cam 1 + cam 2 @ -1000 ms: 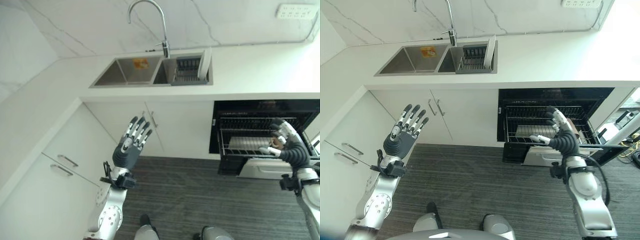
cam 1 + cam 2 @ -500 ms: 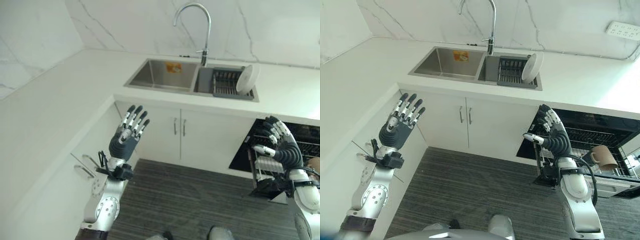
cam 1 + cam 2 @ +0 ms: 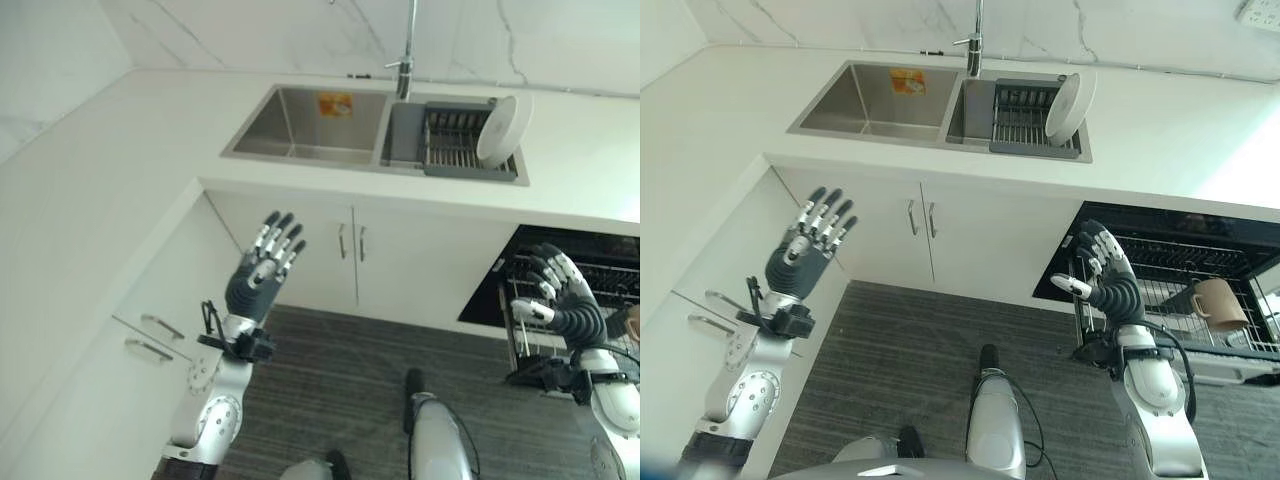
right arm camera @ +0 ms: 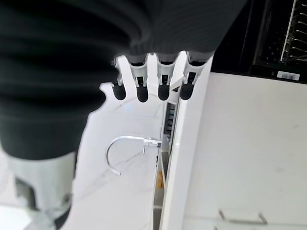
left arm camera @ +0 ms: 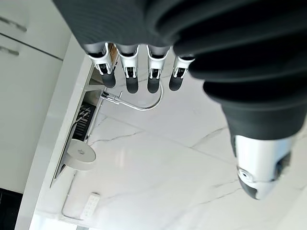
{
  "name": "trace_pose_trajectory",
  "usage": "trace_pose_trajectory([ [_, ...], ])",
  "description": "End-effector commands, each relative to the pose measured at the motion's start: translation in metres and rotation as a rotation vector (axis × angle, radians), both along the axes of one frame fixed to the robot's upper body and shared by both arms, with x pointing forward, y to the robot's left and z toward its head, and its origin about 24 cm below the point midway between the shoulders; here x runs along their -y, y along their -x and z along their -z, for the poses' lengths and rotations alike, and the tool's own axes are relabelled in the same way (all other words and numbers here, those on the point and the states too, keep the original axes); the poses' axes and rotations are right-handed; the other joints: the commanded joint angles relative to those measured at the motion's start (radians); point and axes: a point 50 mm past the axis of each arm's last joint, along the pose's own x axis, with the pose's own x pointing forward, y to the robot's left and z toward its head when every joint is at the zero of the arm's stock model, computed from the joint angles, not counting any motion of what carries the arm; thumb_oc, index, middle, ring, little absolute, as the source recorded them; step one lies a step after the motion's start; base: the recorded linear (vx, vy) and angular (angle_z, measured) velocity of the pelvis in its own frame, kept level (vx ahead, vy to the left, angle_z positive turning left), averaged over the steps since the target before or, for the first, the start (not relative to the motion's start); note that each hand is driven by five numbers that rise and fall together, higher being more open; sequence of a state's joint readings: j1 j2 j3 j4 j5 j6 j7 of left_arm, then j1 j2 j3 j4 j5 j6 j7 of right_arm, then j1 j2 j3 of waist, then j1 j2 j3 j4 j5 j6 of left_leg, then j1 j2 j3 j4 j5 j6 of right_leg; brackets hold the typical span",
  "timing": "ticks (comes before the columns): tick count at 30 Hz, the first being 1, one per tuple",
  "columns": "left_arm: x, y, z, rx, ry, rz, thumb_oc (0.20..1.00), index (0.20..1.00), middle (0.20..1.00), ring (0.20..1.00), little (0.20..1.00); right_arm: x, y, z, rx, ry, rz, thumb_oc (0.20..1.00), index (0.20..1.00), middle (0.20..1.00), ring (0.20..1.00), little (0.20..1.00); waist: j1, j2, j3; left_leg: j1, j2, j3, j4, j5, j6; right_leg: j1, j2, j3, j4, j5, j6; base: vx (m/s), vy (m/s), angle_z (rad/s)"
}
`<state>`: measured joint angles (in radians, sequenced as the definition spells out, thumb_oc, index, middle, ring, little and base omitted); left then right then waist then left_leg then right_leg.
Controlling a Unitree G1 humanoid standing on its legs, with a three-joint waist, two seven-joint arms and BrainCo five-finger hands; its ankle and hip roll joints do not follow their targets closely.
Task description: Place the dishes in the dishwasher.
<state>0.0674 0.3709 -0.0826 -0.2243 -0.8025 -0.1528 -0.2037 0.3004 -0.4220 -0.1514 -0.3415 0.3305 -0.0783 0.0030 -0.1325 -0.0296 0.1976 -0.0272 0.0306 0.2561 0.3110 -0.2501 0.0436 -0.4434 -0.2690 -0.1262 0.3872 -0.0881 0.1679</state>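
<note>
Both hands have kept their raised, splayed pose since half a second ago, while the camera has swung so the sink sits higher in view and less of the dishwasher shows. The left hand (image 3: 262, 283) is held up in front of the white cabinet doors (image 3: 940, 235), fingers straight and spread, holding nothing. The right hand (image 3: 1105, 283) hovers at the left edge of the open dishwasher (image 3: 1170, 270), fingers likewise spread and empty. A white plate (image 3: 1070, 106) stands on edge in the dark rack (image 3: 1025, 115) in the right basin of the sink (image 3: 865, 100), at the rack's right end, well apart from both hands. A tan mug (image 3: 1218, 304) lies tilted on the dishwasher's wire rack (image 3: 1160, 300), near the right hand's fingers but not touching them. The faucet (image 3: 406, 60) rises behind the sink, on the white countertop (image 3: 1160, 130).
</note>
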Motion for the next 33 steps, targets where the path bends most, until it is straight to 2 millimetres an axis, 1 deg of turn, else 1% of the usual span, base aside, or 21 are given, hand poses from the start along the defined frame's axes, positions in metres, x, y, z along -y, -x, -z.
trace_pose_trajectory([
  [1, -0.001, 0.002, -0.034, 0.169, -0.002, 0.036, 1.000, 1.000, 1.000, 1.000, 1.000, 0.004, -0.003, -0.021, 0.128, -0.010, 0.012, 1.000, 1.000, 1.000, 1.000, 1.000, -0.049, -0.031, -0.048, 0.067, -0.004, 0.043, -0.011, -0.072, -0.013, 0.107, 0.067, -0.042, -0.087, 0.132, 0.005, 0.35, -0.353, 0.39],
  [3, 0.004, 0.004, -0.037, 0.191, 0.013, 0.059, 1.000, 1.000, 1.000, 1.000, 1.000, 0.003, -0.008, -0.024, 0.135, -0.006, 0.007, 1.000, 1.000, 1.000, 1.000, 1.000, -0.058, -0.022, -0.073, 0.122, 0.009, 0.073, -0.011, -0.087, -0.024, 0.138, 0.082, -0.068, -0.087, 0.118, -0.006, 0.34, -0.338, 0.35],
  [4, 0.004, 0.004, -0.037, 0.193, 0.010, 0.060, 1.000, 1.000, 1.000, 1.000, 1.000, 0.003, -0.008, -0.024, 0.134, -0.003, 0.006, 1.000, 1.000, 1.000, 1.000, 1.000, -0.061, -0.017, -0.078, 0.131, 0.012, 0.075, -0.011, -0.076, -0.028, 0.144, 0.093, -0.066, -0.087, 0.109, -0.010, 0.23, -0.217, 0.08],
  [7, 0.005, 0.004, -0.038, 0.196, 0.022, 0.057, 1.000, 1.000, 1.000, 1.000, 1.000, 0.005, -0.011, -0.027, 0.131, 0.003, 0.004, 1.000, 1.000, 1.000, 1.000, 1.000, -0.064, 0.003, -0.091, 0.168, 0.016, 0.080, -0.011, 0.020, -0.060, 0.170, 0.143, -0.065, -0.087, 0.073, -0.043, 0.22, -0.218, 0.04],
  [8, 0.005, 0.004, -0.039, 0.202, 0.033, 0.051, 1.000, 1.000, 1.000, 1.000, 1.000, 0.006, -0.012, -0.028, 0.130, 0.006, -0.001, 1.000, 1.000, 1.000, 1.000, 1.000, -0.063, 0.014, -0.096, 0.192, 0.007, 0.074, -0.011, 0.132, -0.093, 0.187, 0.177, -0.052, -0.087, 0.048, -0.068, 0.27, -0.241, -0.11],
  [10, 0.007, 0.005, -0.041, 0.218, 0.048, 0.054, 1.000, 1.000, 1.000, 1.000, 1.000, 0.009, -0.012, -0.029, 0.127, 0.007, -0.009, 1.000, 1.000, 1.000, 1.000, 1.000, -0.054, 0.013, -0.096, 0.205, -0.019, 0.069, 0.020, 0.297, -0.147, 0.221, 0.206, -0.027, -0.087, 0.013, -0.099, 0.25, -0.238, -0.30],
  [11, 0.009, 0.006, -0.041, 0.227, 0.052, 0.055, 1.000, 1.000, 1.000, 1.000, 1.000, 0.010, -0.012, -0.029, 0.124, 0.014, -0.010, 1.000, 1.000, 1.000, 1.000, 1.000, -0.048, 0.008, -0.091, 0.156, -0.020, 0.061, 0.114, 0.348, -0.169, 0.236, 0.218, -0.008, -0.087, -0.001, -0.118, 0.20, -0.231, -0.59],
  [12, 0.011, 0.008, -0.042, 0.235, 0.061, 0.066, 1.000, 1.000, 1.000, 1.000, 1.000, 0.010, -0.013, -0.028, 0.120, 0.020, -0.003, 1.000, 1.000, 1.000, 1.000, 1.000, -0.037, -0.010, -0.076, 0.056, 0.000, 0.071, 0.226, 0.375, -0.182, 0.271, 0.212, 0.004, -0.087, -0.019, -0.130, 0.17, -0.198, -0.55],
  [13, 0.012, 0.008, -0.042, 0.238, 0.064, 0.076, 1.000, 1.000, 1.000, 1.000, 1.000, 0.011, -0.014, -0.028, 0.115, 0.018, 0.007, 1.000, 1.000, 1.000, 1.000, 1.000, -0.033, -0.019, -0.063, -0.002, 0.028, 0.086, 0.240, 0.340, -0.167, 0.288, 0.205, 0.001, -0.087, -0.027, -0.129, 0.24, -0.079, -0.34],
  [14, 0.011, 0.008, -0.040, 0.239, 0.072, 0.080, 1.000, 1.000, 1.000, 1.000, 1.000, 0.011, -0.017, -0.028, 0.113, 0.012, 0.008, 1.000, 1.000, 1.000, 1.000, 1.000, -0.030, -0.020, -0.044, -0.012, 0.042, 0.109, 0.147, 0.288, -0.129, 0.309, 0.200, 0.010, -0.087, -0.037, -0.120, 0.24, 0.075, -0.14],
  [15, 0.009, 0.009, -0.039, 0.240, 0.071, 0.078, 1.000, 1.000, 1.000, 1.000, 1.000, 0.011, -0.018, -0.027, 0.113, 0.012, 0.006, 1.000, 1.000, 1.000, 1.000, 1.000, -0.028, -0.018, -0.041, 0.000, 0.038, 0.118, 0.049, 0.281, -0.116, 0.313, 0.200, 0.020, -0.087, -0.039, -0.113, 0.26, 0.177, -0.18],
  [16, 0.007, 0.011, -0.038, 0.239, 0.068, 0.074, 1.000, 1.000, 1.000, 1.000, 1.000, 0.010, -0.018, -0.026, 0.109, 0.014, 0.001, 1.000, 1.000, 1.000, 1.000, 1.000, -0.026, -0.008, -0.036, -0.016, 0.052, 0.109, -0.011, 0.263, -0.107, 0.318, 0.211, 0.030, -0.087, -0.042, -0.107, 0.16, 0.187, -0.18],
  [18, 0.002, 0.012, -0.036, 0.235, 0.072, 0.061, 1.000, 1.000, 1.000, 1.000, 1.000, 0.009, -0.017, -0.025, 0.103, 0.021, -0.008, 1.000, 1.000, 1.000, 1.000, 1.000, -0.025, 0.016, -0.035, -0.091, 0.096, 0.053, -0.011, 0.196, -0.104, 0.320, 0.233, 0.042, -0.087, -0.047, -0.097, 0.16, 0.200, -0.36],
  [19, -0.002, 0.013, -0.034, 0.230, 0.076, 0.054, 1.000, 1.000, 1.000, 1.000, 1.000, 0.010, -0.016, -0.026, 0.097, 0.027, -0.013, 1.000, 1.000, 1.000, 1.000, 1.000, -0.022, 0.024, -0.041, -0.128, 0.116, 0.006, -0.011, 0.161, -0.110, 0.323, 0.235, 0.048, -0.087, -0.054, -0.089, 0.25, 0.235, -0.13],
  [21, -0.005, 0.014, -0.031, 0.226, 0.074, 0.053, 1.000, 1.000, 1.000, 1.000, 1.000, 0.011, -0.017, -0.028, 0.095, 0.037, -0.008, 1.000, 1.000, 1.000, 1.000, 1.000, -0.010, 0.035, -0.056, -0.172, 0.149, -0.060, -0.011, 0.169, -0.139, 0.335, 0.228, 0.059, -0.087, -0.066, -0.086, 0.29, 0.269, 0.05],
  [22, -0.006, 0.014, -0.030, 0.227, 0.073, 0.056, 1.000, 1.000, 1.000, 1.000, 1.000, 0.012, -0.018, -0.029, 0.098, 0.038, -0.004, 1.000, 1.000, 1.000, 1.000, 1.000, -0.007, 0.038, -0.061, -0.175, 0.152, -0.062, -0.011, 0.168, -0.142, 0.338, 0.225, 0.060, -0.087, -0.071, -0.085, 0.28, 0.288, -0.16],
  [24, -0.009, 0.013, -0.029, 0.229, 0.063, 0.061, 1.000, 1.000, 1.000, 1.000, 1.000, 0.012, -0.021, -0.032, 0.105, 0.027, 0.016, 1.000, 1.000, 1.000, 1.000, 1.000, -0.001, 0.048, -0.076, -0.162, 0.150, -0.048, -0.011, 0.142, -0.140, 0.350, 0.188, 0.040, -0.087, -0.082, -0.065, 0.35, 0.413, -0.19],
  [26, -0.010, 0.009, -0.036, 0.241, 0.059, 0.061, 1.000, 1.000, 1.000, 1.000, 1.000, 0.008, -0.017, -0.032, 0.113, 0.012, 0.023, 1.000, 1.000, 1.000, 1.000, 1.000, -0.009, 0.048, -0.086, -0.141, 0.121, -0.037, -0.011, 0.115, -0.119, 0.357, 0.153, 0.027, -0.087, -0.069, -0.041, 0.36, 0.452, -0.08],
  [28, -0.005, 0.003, -0.048, 0.260, 0.039, 0.058, 1.000, 1.000, 1.000, 1.000, 1.000, 0.002, -0.015, -0.029, 0.121, -0.019, 0.032, 1.000, 1.000, 1.000, 1.000, 1.000, -0.011, 0.046, -0.086, -0.127, 0.073, -0.055, -0.011, 0.092, -0.084, 0.371, 0.130, 0.002, -0.087, -0.025, -0.028, 0.33, 0.434, 0.04],
  [29, -0.004, 0.002, -0.050, 0.263, 0.029, 0.057, 1.000, 1.000, 1.000, 1.000, 1.000, 0.000, -0.015, -0.027, 0.122, -0.037, 0.030, 1.000, 1.000, 1.000, 1.000, 1.000, -0.009, 0.048, -0.086, -0.124, 0.060, -0.066, -0.011, 0.089, -0.072, 0.383, 0.140, -0.018, -0.087, 0.019, -0.031, 0.25, 0.316, -0.08],
  [33, -0.003, 0.003, -0.052, 0.284, -0.002, 0.061, 1.000, 1.000, 1.000, 1.000, 1.000, -0.004, -0.018, -0.026, 0.124, -0.059, 0.038, 1.000, 1.000, 1.000, 1.000, 1.000, 0.003, 0.060, -0.079, -0.123, 0.063, -0.068, -0.011, 0.087, -0.061, 0.404, 0.170, -0.087, -0.087, 0.096, -0.031, 0.13, 0.152, -0.13],
])
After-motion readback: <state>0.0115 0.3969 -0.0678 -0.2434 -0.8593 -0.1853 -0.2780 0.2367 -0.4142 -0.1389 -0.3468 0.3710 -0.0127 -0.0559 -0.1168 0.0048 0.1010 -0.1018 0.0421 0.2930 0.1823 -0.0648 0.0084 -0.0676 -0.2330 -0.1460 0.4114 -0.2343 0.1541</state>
